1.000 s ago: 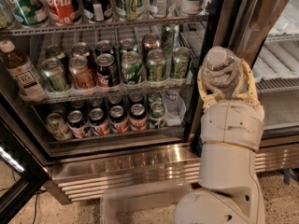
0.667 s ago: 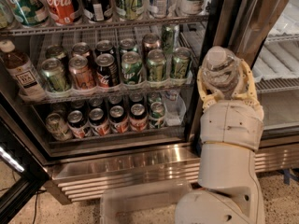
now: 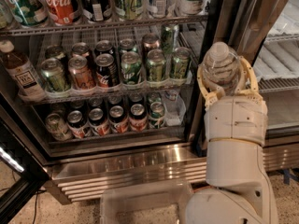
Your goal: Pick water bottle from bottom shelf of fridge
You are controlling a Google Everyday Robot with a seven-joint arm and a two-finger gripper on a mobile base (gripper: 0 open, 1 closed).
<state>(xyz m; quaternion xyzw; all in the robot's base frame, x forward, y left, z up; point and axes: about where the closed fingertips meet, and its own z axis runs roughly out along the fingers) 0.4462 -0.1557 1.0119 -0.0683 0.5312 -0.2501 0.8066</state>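
My gripper point(image 3: 223, 73) is held in front of the fridge's dark door post point(image 3: 217, 41), to the right of the open shelves. It is shut on the water bottle point(image 3: 220, 65), a clear ribbed bottle with a pale cap, standing upright between the yellowish fingers point(image 3: 202, 78). The bottom shelf point(image 3: 117, 133) lies low and to the left, a grey wire rack with rows of soda cans point(image 3: 117, 116). At its right end another clear bottle point(image 3: 172, 107) stands behind the cans.
The middle shelf holds several cans point(image 3: 106, 69) and a brown tea bottle point(image 3: 19, 73) at the left. More cans point(image 3: 60, 3) fill the top rack. A louvred steel base point(image 3: 126, 169) runs below. The open door's edge point(image 3: 14, 190) juts out at lower left. A second cooler bay point(image 3: 280, 59) is at right.
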